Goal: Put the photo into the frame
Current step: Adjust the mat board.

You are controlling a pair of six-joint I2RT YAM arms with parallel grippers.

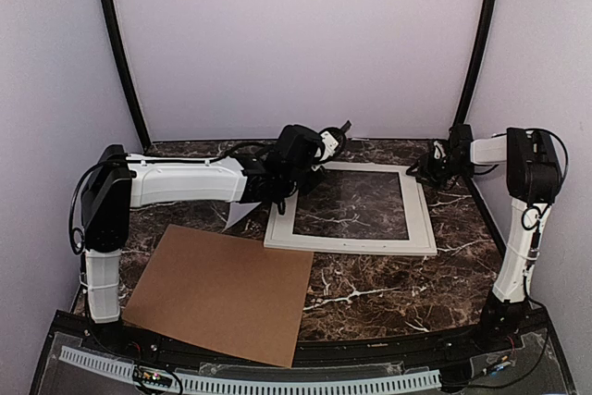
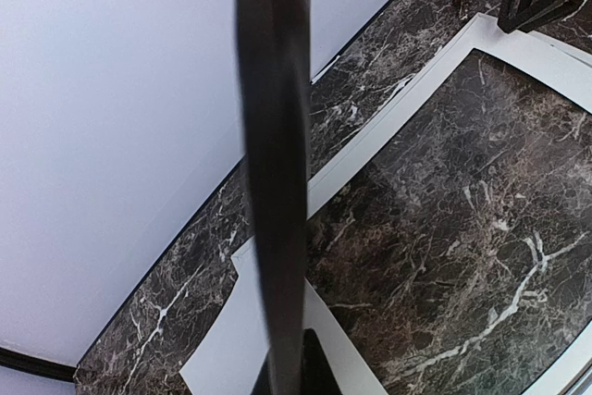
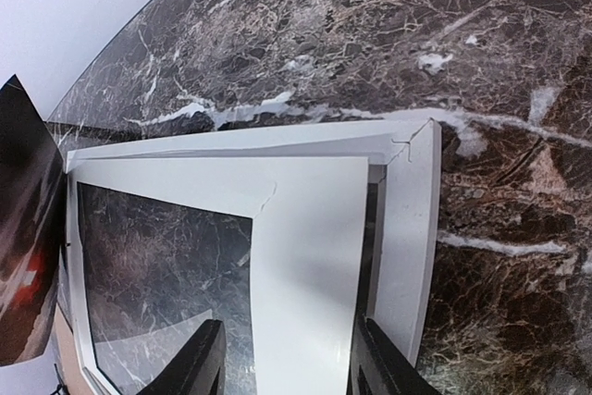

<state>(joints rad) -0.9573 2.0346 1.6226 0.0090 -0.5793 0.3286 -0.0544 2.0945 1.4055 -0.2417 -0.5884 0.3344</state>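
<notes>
The left jaws clench the photo [image 2: 273, 136] upright over the far left corner of the frame [image 3: 414, 238], so it is best laid flat and square to the rails; the right jaws straddle the mat [image 3: 305, 256], grip unclear.

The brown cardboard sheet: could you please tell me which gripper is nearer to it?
Left. The left gripper, holding the photo, hangs by the far-left corner of the frame, just beyond the cardboard sheet. The right gripper sits at its far-right corner.

Nothing here can be read: no lettering, label, brand or number shows on anything lying on the counter [image 1: 370, 293].
</notes>
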